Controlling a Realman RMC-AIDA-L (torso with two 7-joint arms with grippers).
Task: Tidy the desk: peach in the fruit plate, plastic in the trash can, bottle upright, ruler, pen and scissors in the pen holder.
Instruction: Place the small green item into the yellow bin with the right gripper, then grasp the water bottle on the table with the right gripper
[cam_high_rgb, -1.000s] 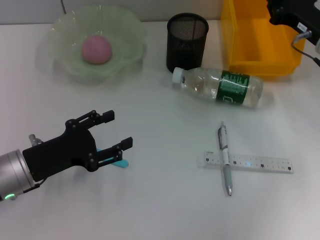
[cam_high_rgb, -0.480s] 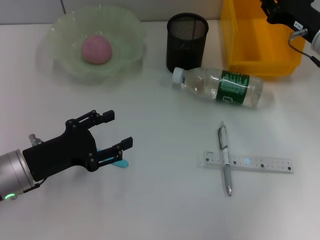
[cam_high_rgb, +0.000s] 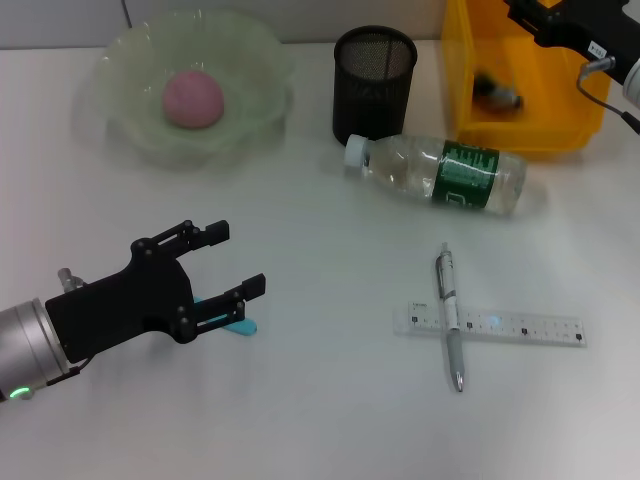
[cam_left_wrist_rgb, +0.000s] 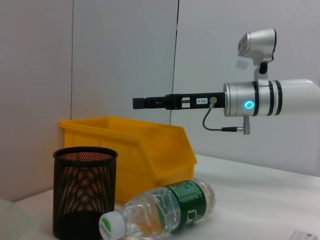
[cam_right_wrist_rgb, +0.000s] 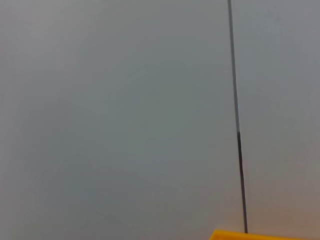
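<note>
Judging by the layout, peach (cam_high_rgb: 193, 98) sits in fruit plate (cam_high_rgb: 120, 60), plastic (cam_high_rgb: 495, 90) in trash can (cam_high_rgb: 520, 135); bottle (cam_high_rgb: 440, 173), ruler (cam_high_rgb: 520, 328), pen (cam_high_rgb: 449, 312), scissors (cam_high_rgb: 238, 324) remain; left gripper (cam_high_rgb: 232, 258) spread empty, right gripper (cam_high_rgb: 520, 12) opening and empty

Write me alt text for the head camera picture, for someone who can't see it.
On a white desk, the open black left gripper hovers over small blue-handled scissors. A clear green-labelled water bottle lies on its side beside a black mesh pen holder; a silver pen crosses a clear ruler. A pink peach sits in the pale green fruit plate; the right arm reaches over the yellow trash can.
</note>
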